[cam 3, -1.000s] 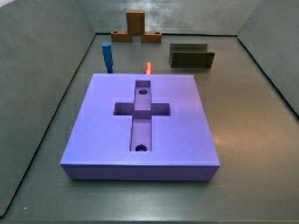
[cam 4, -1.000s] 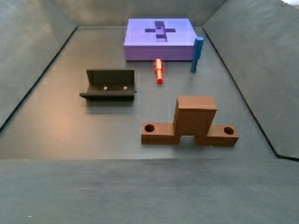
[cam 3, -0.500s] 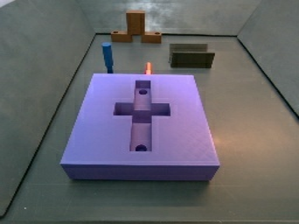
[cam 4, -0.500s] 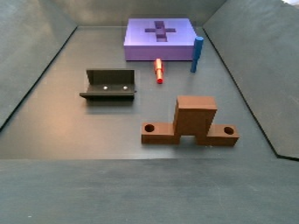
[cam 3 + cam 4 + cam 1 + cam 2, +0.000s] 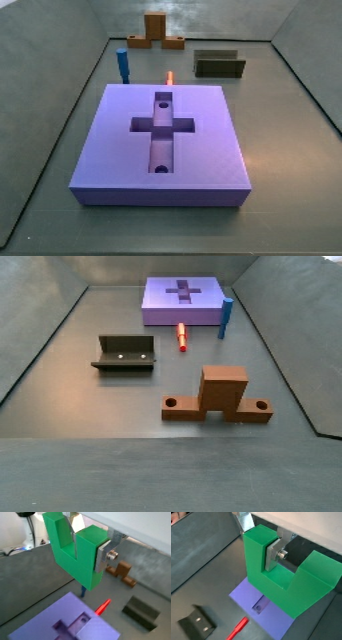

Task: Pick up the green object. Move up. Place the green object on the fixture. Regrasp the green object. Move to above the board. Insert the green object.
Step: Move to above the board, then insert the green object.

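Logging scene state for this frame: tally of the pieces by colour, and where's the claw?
Green: 1, the green object, held high in the claw above the board, seen only in both wrist views
Purple: 1, the board
Blue: 1, upright peg
Red: 1, lying peg
Brown: 1, wooden piece
Dark: 1, the fixture
Total: 6

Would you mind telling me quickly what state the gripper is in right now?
Gripper: shut on the green object, held high above the board; it is out of both side views.
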### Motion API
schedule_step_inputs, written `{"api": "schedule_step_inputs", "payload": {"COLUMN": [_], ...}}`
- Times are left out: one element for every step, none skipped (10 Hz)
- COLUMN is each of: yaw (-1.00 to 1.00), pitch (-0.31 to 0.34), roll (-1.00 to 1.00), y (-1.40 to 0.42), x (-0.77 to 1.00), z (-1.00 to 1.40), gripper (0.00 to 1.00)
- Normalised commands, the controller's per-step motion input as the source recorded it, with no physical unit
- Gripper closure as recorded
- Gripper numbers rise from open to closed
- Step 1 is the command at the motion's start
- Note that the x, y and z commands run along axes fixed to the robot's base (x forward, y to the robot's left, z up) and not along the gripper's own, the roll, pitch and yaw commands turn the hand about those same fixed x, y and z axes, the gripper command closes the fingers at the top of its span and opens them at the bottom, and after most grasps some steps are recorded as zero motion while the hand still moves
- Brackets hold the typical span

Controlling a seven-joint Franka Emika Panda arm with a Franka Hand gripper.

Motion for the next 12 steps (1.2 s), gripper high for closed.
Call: {"api": "schedule_step_inputs", "payload": {"yaw": [0.01,0.01,0.0,0.0,-0.1,-0.09,-0.11,-0.1,-0.09,-0.05,-0.02,0.0], "pitch": [-0.037,-0.044,-0.039,0.0,-0.009,-0.011,-0.013,-0.013,-0.029,-0.016,-0.033,-0.05], "roll": [-0.64,-0.43,-0.27,-0.01,-0.27,-0.3,-0.33,-0.32,-0.32,-0.34,-0.38,-0.4], "y": [0.02,0.02,0.01,0.0,-0.04,-0.1,-0.09,-0.1,-0.1,-0.09,-0.09,-0.09], "x": [-0.07,-0.06,-0.04,0.0,0.0,0.0,0.0,0.02,0.0,0.01,0.0,0.0], "z": [0.01,0.0,0.0,0.0,-0.06,-0.09,-0.14,-0.16,-0.17,-0.18,-0.21,-0.24], "gripper": [1.0,1.0,1.0,1.0,1.0,1.0,1.0,1.0,1.0,1.0,1.0,1.0]}}
